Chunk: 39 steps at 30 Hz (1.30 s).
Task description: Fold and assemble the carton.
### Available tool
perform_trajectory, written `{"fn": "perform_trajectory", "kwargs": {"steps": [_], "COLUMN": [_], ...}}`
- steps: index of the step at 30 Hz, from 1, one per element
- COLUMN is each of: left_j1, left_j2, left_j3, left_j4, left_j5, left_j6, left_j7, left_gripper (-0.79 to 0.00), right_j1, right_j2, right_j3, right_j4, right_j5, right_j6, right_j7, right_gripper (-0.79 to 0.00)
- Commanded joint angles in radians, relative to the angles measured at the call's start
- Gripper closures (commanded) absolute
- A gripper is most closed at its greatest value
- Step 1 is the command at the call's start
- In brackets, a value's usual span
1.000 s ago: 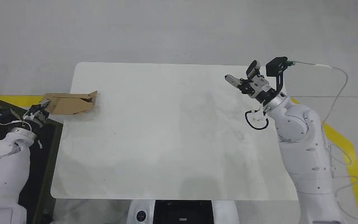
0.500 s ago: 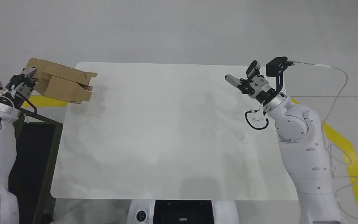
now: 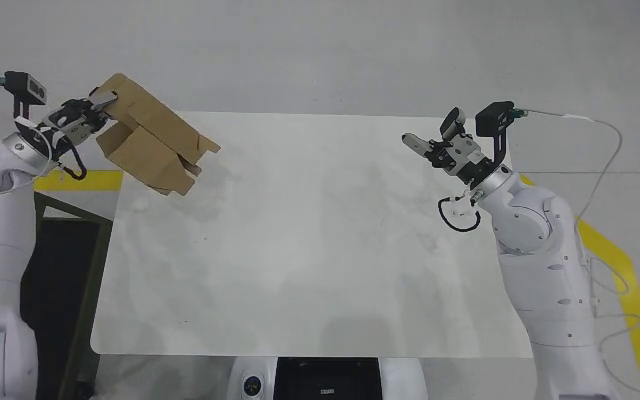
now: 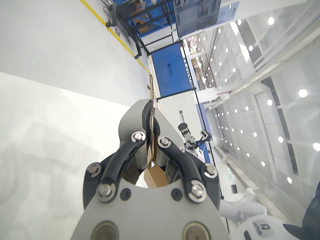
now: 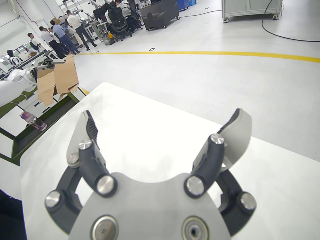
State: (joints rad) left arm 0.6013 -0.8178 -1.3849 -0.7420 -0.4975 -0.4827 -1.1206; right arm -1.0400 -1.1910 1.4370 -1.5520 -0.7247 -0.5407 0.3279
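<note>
The left hand (image 3: 98, 100) is up by the worktop's (image 3: 320, 270) ten o'clock corner, its fingers pinched tight on one edge of the partly opened brown carton (image 3: 150, 142); the carton hangs tilted in the air, partly over that corner and partly out past the edge; from the left wrist the cardboard runs edge-on between the pads; the right hand (image 3: 432, 130) hovers at the two o'clock side, fingers spread wide around nothing, well apart from the carton; off the ten o'clock side a pinkish bottle (image 5: 32, 120) stands on a dark trolley (image 5: 53, 112).
</note>
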Motion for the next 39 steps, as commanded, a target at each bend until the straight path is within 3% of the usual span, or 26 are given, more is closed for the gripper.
{"fn": "perform_trajectory", "kwargs": {"steps": [1,11,17,28,39], "left_j1": [-0.023,-0.116,-0.142,-0.165,-0.170], "left_j2": [-0.012,-0.078,-0.111,-0.148,-0.178], "left_j3": [0.037,0.201,0.286,0.411,0.504], "left_j4": [0.000,-0.003,-0.040,-0.117,-0.175], "left_j5": [0.002,-0.035,-0.055,-0.102,-0.163], "left_j6": [-0.006,-0.026,-0.031,-0.041,-0.043], "left_j7": [-0.046,-0.191,-0.186,-0.176,-0.174], "left_gripper": [0.000,0.000,0.000,0.000,0.000], "right_j1": [0.000,-0.013,0.014,0.158,0.269], "right_j2": [0.000,0.000,-0.001,-0.026,-0.066], "right_j3": [0.000,-0.002,-0.043,-0.235,-0.406], "right_j4": [0.000,-0.001,0.033,0.157,0.241], "right_j5": [0.000,0.014,0.209,0.662,0.841], "right_j6": [0.000,0.014,0.001,0.012,-0.017], "right_j7": [0.000,0.009,0.164,0.497,0.584], "right_gripper": [-0.785,-0.785,-0.785,-0.785,-0.785]}}
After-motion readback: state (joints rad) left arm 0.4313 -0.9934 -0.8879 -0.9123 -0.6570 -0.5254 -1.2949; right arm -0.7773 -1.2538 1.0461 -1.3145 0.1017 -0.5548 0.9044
